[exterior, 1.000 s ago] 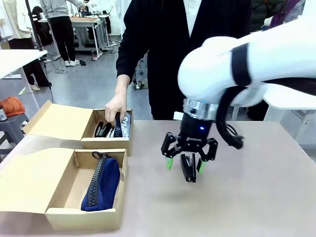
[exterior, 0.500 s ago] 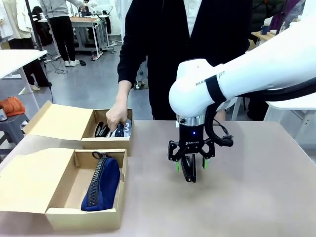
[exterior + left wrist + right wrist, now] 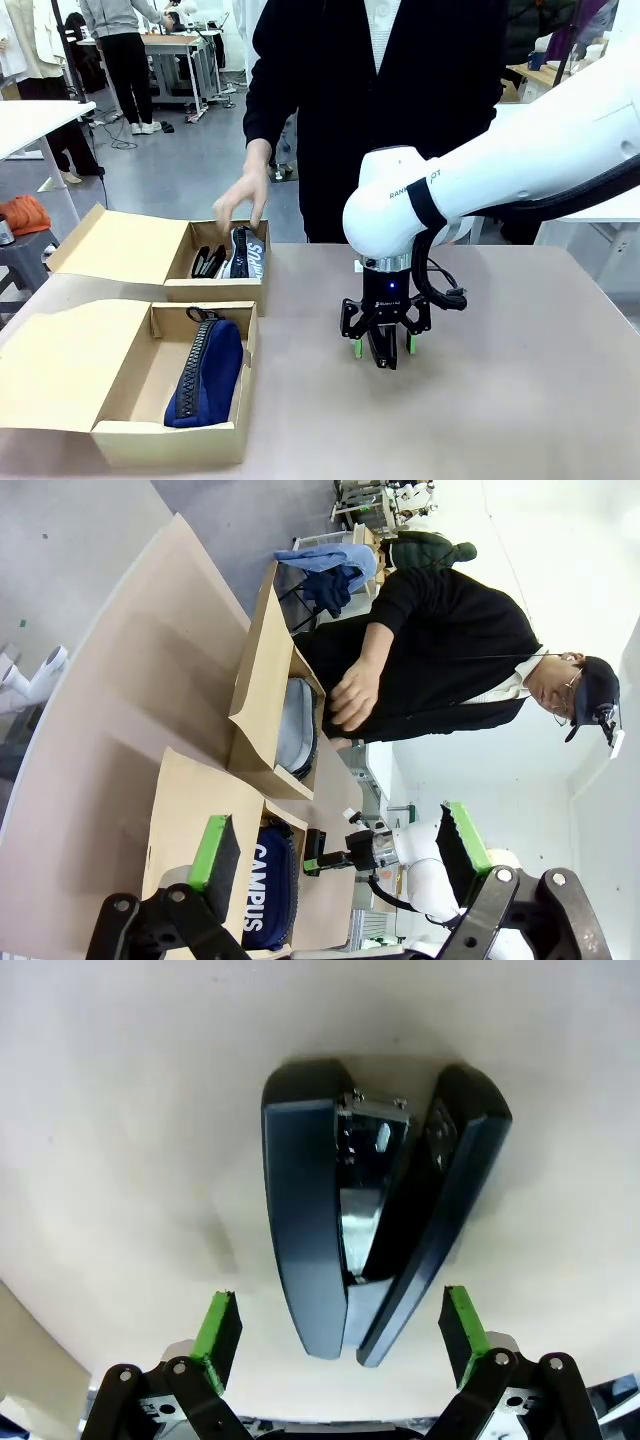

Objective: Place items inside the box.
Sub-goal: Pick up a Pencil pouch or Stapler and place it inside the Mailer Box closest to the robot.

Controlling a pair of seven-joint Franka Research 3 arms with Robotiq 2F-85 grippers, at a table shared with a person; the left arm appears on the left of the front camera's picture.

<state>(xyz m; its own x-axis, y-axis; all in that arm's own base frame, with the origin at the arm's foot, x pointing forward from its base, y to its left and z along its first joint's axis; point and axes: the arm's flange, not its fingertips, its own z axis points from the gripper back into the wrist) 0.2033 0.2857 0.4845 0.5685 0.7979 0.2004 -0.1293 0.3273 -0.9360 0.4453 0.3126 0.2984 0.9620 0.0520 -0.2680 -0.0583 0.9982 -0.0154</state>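
Front view: two open cardboard boxes sit at the left of the table (image 3: 520,390), flaps folded outward. The near box (image 3: 130,440) holds a navy blue zip pouch (image 3: 205,372) lying lengthwise with its zipper up. The far box (image 3: 215,291) holds a pale grey zip pouch (image 3: 247,252) set on edge, with white lettering, and small black items (image 3: 207,262) just beside it. The person's hand (image 3: 243,200) hovers above this far box, fingers loose. At mid-table the right gripper (image 3: 381,346) points straight down, its fingers spread on either side of the black stapler (image 3: 379,352), which rests on the tabletop.

Left wrist view: the left gripper (image 3: 338,848) has its fingers wide apart with nothing between them. Beyond them lie both boxes, and the navy pouch's side reads "CAMPUS".

Right wrist view: the stapler lies on its side on the bare table. Its two glossy black arms splay in a narrow V, joined at the end nearer the camera, with the metal staple channel showing between them. The green pads flank it without touching.
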